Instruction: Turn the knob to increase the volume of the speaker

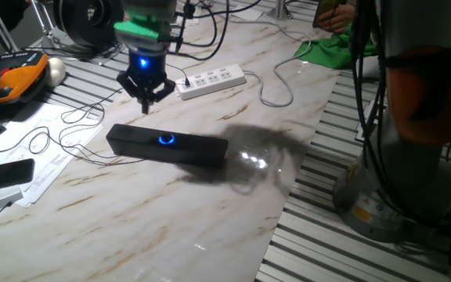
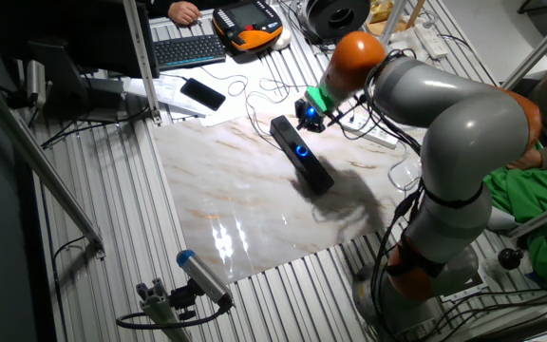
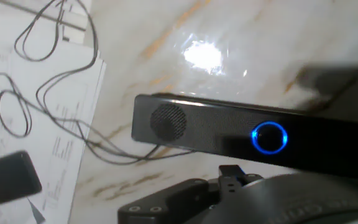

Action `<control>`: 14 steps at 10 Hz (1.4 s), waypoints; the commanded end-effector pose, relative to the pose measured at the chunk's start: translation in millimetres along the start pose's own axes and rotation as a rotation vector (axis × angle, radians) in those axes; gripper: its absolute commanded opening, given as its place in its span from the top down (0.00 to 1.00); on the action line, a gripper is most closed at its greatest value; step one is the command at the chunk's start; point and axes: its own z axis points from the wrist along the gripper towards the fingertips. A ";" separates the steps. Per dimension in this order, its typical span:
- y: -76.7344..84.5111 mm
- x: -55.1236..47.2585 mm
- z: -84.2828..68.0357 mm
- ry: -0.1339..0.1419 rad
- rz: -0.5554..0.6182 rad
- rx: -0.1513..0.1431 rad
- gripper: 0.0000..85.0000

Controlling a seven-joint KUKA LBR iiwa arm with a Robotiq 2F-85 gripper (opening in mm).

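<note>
Speaker (image 1: 167, 146) lies mid-bench, knob (image 1: 166, 140) glowing at its centre, gripper (image 1: 145, 92) above at 11 o'clock, fingers fully shut, empty; small stiff dial, probably slick—pinch its rim.

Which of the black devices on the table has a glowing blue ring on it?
The speaker, the long black bar lying on the marble just below the claw. Its knob glows blue; the flat black device on the papers at the left shows no light.

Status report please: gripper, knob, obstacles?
Gripper above the table, apart from the long black speaker. Blue-ringed round knob untouched. Thin cable beside the speaker, not blocking.
</note>
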 end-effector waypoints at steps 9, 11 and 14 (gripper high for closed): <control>-1.0 -2.6 -10.4 0.158 -1.573 0.304 1.00; -13.1 -11.5 -6.9 0.159 -1.573 0.295 1.00; -30.5 -12.5 -7.4 0.172 -1.570 0.311 1.00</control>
